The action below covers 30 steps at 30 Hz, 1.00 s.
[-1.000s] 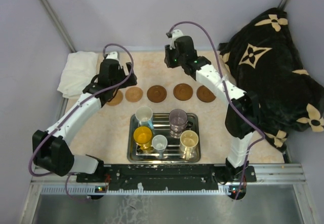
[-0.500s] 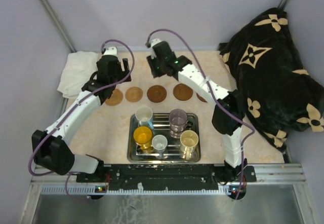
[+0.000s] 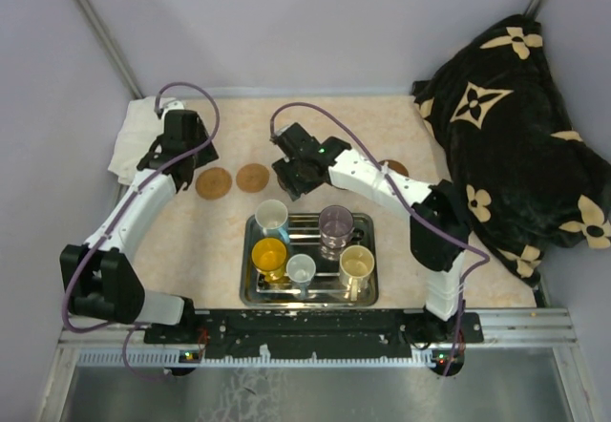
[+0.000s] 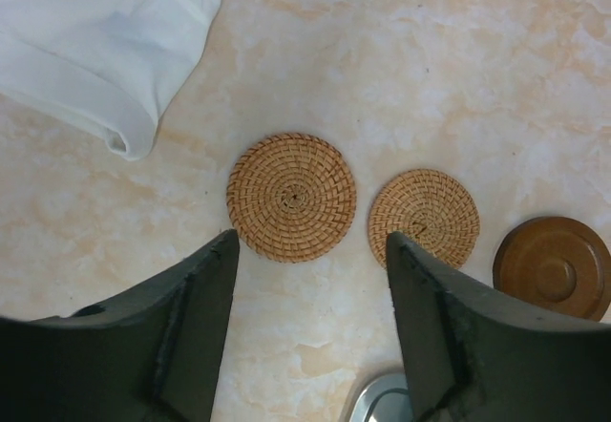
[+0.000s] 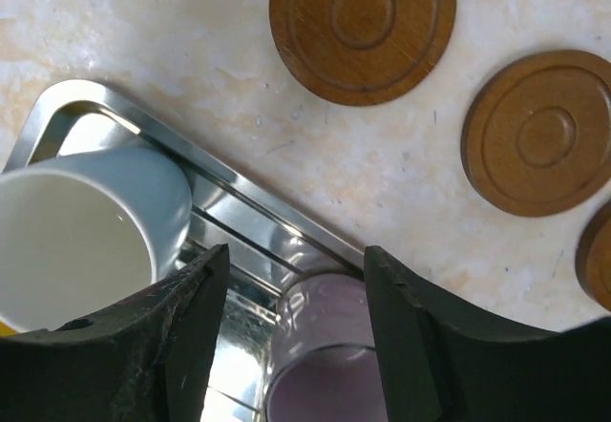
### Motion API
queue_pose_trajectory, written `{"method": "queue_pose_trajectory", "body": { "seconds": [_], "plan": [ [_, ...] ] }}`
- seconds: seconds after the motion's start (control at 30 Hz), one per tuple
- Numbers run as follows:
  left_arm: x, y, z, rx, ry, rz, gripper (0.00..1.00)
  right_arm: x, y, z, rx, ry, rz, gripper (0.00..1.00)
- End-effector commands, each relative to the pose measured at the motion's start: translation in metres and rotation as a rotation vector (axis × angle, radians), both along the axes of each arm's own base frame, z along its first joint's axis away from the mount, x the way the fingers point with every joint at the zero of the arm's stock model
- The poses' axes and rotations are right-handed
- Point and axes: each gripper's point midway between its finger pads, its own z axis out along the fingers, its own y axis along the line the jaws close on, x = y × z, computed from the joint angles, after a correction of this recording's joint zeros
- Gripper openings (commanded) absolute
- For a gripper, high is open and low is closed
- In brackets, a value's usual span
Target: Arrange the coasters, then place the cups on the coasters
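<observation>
Five coasters lie in a row behind the tray. Two are woven: one [image 4: 291, 197] [image 3: 214, 182] and a second [image 4: 424, 217] [image 3: 253, 177]. The others are brown wooden discs, one [image 5: 363, 21] and one [image 5: 539, 131] among them. My left gripper [image 4: 313, 245] [image 3: 179, 158] hovers open and empty above the woven pair. My right gripper [image 5: 296, 253] [image 3: 291, 176] is open over the tray's far rim, behind and left of the purplish cup [image 5: 334, 365] [image 3: 335, 221] and beside the light-blue cup [image 5: 86, 231] [image 3: 271, 217]. The yellow cup [image 3: 269, 253], small grey-white cup [image 3: 301, 269] and cream cup [image 3: 356, 264] also stand in the tray.
The steel tray [image 3: 372, 293] [image 5: 191, 169] sits near the arm bases. A folded white cloth [image 3: 143, 136] [image 4: 105, 50] lies at the back left. A black blanket with cream flowers [image 3: 516, 126] is heaped along the right side.
The right arm swung left and toward me, from the back of the table to over the tray's far rim, its jaws widening. The left gripper drew back to the left, its jaws narrowing somewhat.
</observation>
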Motion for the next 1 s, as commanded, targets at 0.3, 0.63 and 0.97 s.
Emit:
{"method": "queue_pose_trajectory", "body": {
  "seconds": [0.3, 0.63, 0.97],
  "plan": [
    [-0.008, -0.004, -0.005, -0.029, 0.018, -0.001, 0.5, -0.018, 0.012, 0.058, 0.169, -0.058, 0.018, 0.65],
    [-0.023, 0.004, -0.008, -0.012, 0.028, 0.03, 0.47, -0.017, 0.036, 0.043, 0.169, -0.024, 0.106, 0.6],
    [-0.024, 0.001, -0.008, -0.031, 0.021, 0.018, 0.68, -0.022, 0.049, 0.019, 0.151, 0.047, 0.16, 0.56]
  ]
}}
